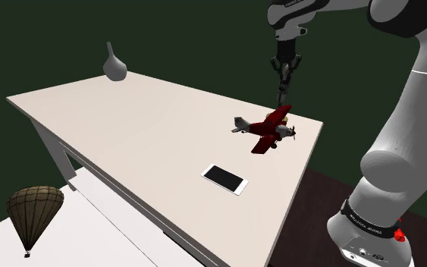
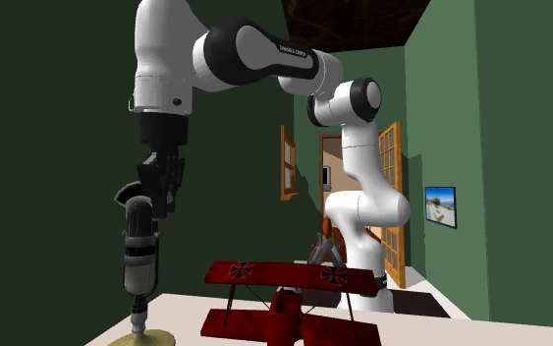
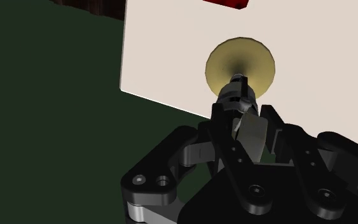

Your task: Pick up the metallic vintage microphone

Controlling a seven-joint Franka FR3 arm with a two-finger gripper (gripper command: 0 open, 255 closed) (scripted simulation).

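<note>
No word or number can be read. The red toy biplane [image 2: 294, 280] carries a dark cross [image 2: 246, 268] on each end of its upper wing. A line of small white lettering runs along the arm's dark upper joint [image 2: 296, 49], and another along the dark band [image 1: 365, 226] at the arm's foot; both are too small to make out.

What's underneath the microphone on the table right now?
Its round gold base, on the white table near the edge, beside the red toy plane. The tabletop beneath that base is covered. The gripper clasps the microphone at its head.
</note>
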